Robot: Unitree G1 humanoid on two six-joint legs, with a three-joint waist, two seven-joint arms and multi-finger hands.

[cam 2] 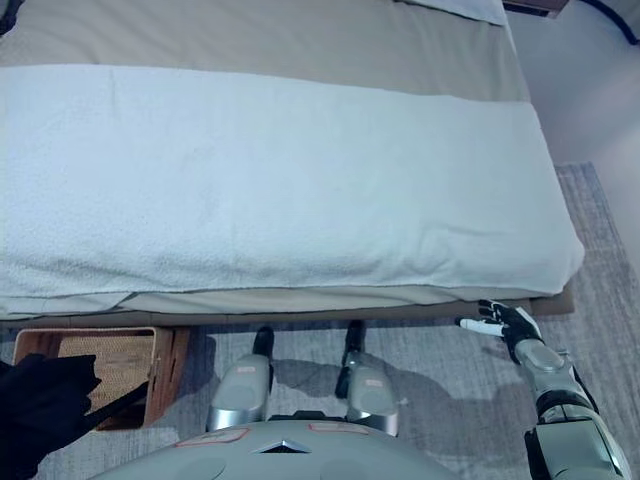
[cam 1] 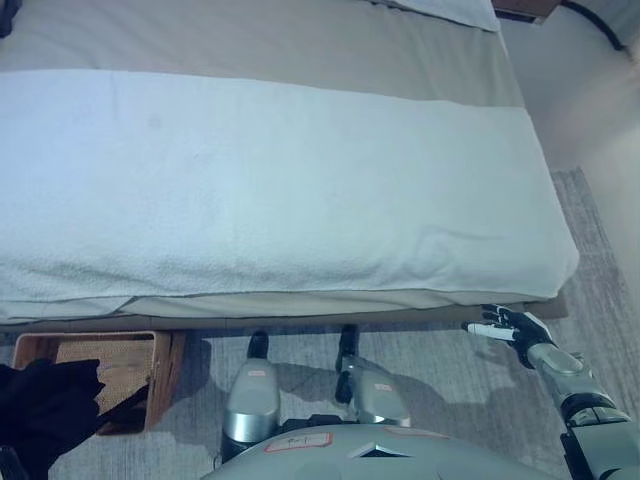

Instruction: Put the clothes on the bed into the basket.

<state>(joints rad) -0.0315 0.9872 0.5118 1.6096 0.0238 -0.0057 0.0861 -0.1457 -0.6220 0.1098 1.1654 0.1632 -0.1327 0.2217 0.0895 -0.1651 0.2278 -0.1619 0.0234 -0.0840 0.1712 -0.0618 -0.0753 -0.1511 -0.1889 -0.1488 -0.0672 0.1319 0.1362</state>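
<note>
A woven brown basket (cam 1: 120,365) stands on the floor at the lower left, just under the bed's near edge. A black garment (cam 1: 45,410) hangs over the basket's left and front side, partly above it. No left hand shows; the garment covers that corner. My right hand (cam 1: 512,326) is low on the right, near the bed's front corner, with its fingers straight and holding nothing. The bed (cam 1: 300,40) has a white blanket (cam 1: 280,190) spread flat across it, and no clothes lie on the blanket.
A white pillow (cam 1: 450,8) lies at the bed's far right. A small dark shape (cam 1: 5,15) sits at the far left edge of the bed. Grey carpet (cam 1: 600,240) runs along the bed's right side and in front.
</note>
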